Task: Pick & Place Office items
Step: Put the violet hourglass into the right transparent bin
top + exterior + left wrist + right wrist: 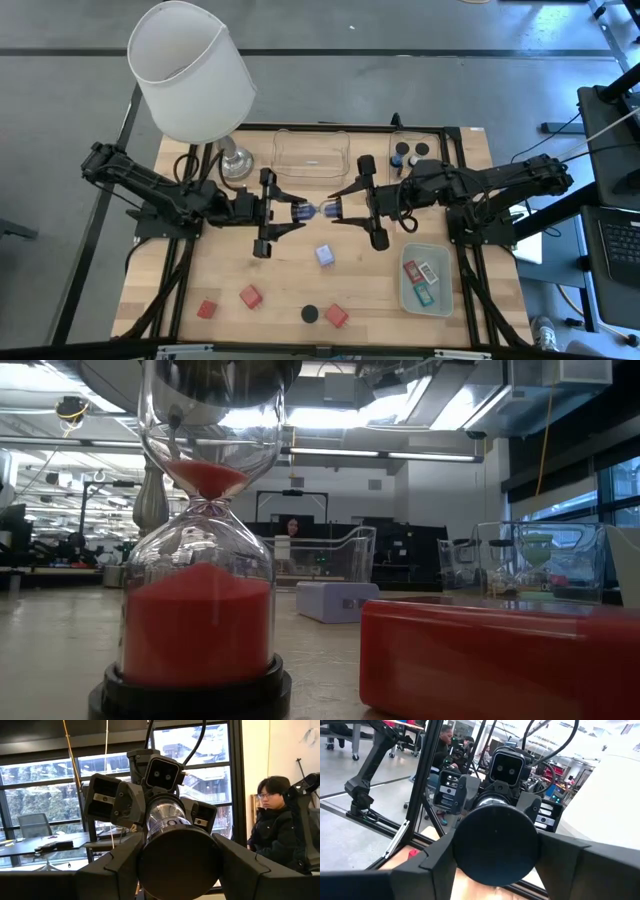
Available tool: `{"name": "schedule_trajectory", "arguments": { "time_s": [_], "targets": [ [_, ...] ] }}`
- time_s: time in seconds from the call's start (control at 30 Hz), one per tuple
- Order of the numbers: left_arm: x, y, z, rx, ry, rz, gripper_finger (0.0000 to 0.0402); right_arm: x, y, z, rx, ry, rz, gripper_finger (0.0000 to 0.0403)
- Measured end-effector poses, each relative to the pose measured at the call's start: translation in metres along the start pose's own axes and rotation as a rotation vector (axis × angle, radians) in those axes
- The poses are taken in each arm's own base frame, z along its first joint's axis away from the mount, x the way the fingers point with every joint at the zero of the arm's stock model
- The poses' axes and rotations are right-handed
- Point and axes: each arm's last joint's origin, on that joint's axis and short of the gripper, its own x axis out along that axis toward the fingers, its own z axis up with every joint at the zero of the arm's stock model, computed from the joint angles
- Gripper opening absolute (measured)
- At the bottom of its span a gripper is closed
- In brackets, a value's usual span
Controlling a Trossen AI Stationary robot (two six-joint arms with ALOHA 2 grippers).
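High view: my left gripper [287, 211] and my right gripper [343, 210] meet above the middle of the wooden table [250, 270]. Between them, lying level, is a small sand timer with black end caps and blue glass bulbs [315, 210]. My left gripper pinches one cap; my right gripper is around the other, not yet closed on it. A lavender-blue cube [324, 255] lies just in front of them. Two small red blocks [228, 302] sit at the left front; a black disc [311, 314] and a third red block [336, 316] sit further right. Flat cards lie in the pale-green tray [402, 292]. A clear tray [282, 158] is by the lamp [190, 70].

Low view: a red-sand timer with a black base [197, 610] stands close, with a red block [500, 655] beside it.

Left wrist view: my fingers [112, 870] clamp a black round cap [180, 862].

Right wrist view: the other black cap [495, 845] is between my fingers, not yet clamped.

Handling, as I judge it: light and rigid, with a fragile, slippery glass waist. Take hold by the caps only.
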Motion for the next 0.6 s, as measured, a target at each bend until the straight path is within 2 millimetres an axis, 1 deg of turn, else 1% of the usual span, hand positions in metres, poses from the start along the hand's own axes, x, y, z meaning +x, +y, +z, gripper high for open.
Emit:
{"name": "schedule_trajectory", "arguments": {
  "time_s": [0.13, 0.2, 0.33, 0.4, 0.5, 0.6],
  "targets": [
    [-0.0001, 0.0, 0.0001, -0.001, 0.0, 0.003, 0.0207, 0.0, 0.0003, 0.0001, 0.002, -0.004, 0.011, 0.0215],
    [-0.0001, 0.0002, 0.0001, 0.0, 0.001, 0.007, 0.0207, 0.0, 0.0005, 0.0002, 0.003, -0.009, 0.024, 0.0232],
    [-0.0001, 0.0, 0.0001, -0.001, 0.001, 0.006, 0.0207, 0.0, 0.0011, 0.0004, 0.046, -0.013, 0.038, 0.0282],
    [-0.0001, 0.0, 0.0001, -0.001, 0.001, 0.005, 0.0207, 0.0, 0.0012, 0.0004, 0.051, -0.013, 0.041, 0.0293],
    [-0.0001, 0.0001, -0.0001, 0.0, 0.003, 0.008, 0.0207, 0.0, 0.0011, 0.0004, 0.051, -0.013, 0.041, 0.0292],
    [-0.0001, 0.0, -0.0007, -0.006, 0.009, 0.007, 0.0207, 0.0, 0.001, 0.0006, 0.051, -0.015, 0.039, 0.0281]
  ]
}}
